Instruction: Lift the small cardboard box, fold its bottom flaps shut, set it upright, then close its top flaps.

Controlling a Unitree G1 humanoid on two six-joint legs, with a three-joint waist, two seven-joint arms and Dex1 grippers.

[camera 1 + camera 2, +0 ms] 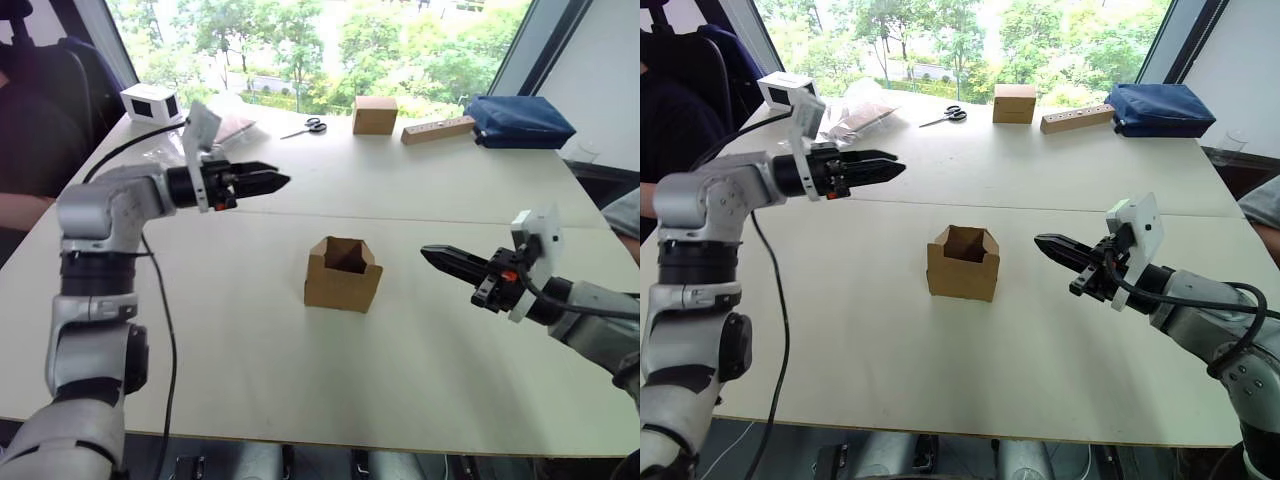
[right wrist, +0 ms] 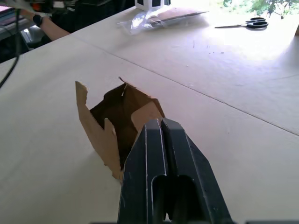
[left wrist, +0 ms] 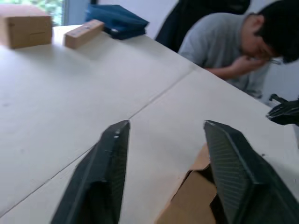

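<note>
Box: small plain brown corrugated cardboard box [image 1: 343,275] upright on white surface [image 1: 250,340], top flaps [image 1: 347,249] open, ungrasped.
Left gripper [image 1: 277,182]: jaws apart, raised behind box, likely staging.
Right gripper [image 1: 1043,243]: jaws together, pointing at box.

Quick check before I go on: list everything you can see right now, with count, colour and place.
small cardboard box: 1, brown, table centre, between the grippers, top flaps open
table: 1, white
cube box: 1, tan, far side
wooden block: 1, light wood, right of the cube box
bag: 1, blue, far right
scissors: 1, black, far side
white box: 1, white with black window, far left
plastic bag: 1, clear, beside the white box
person: 1, grey shirt, seated at the table's right
left gripper: black, open, above the table
right gripper: black, shut, right of the box
</note>
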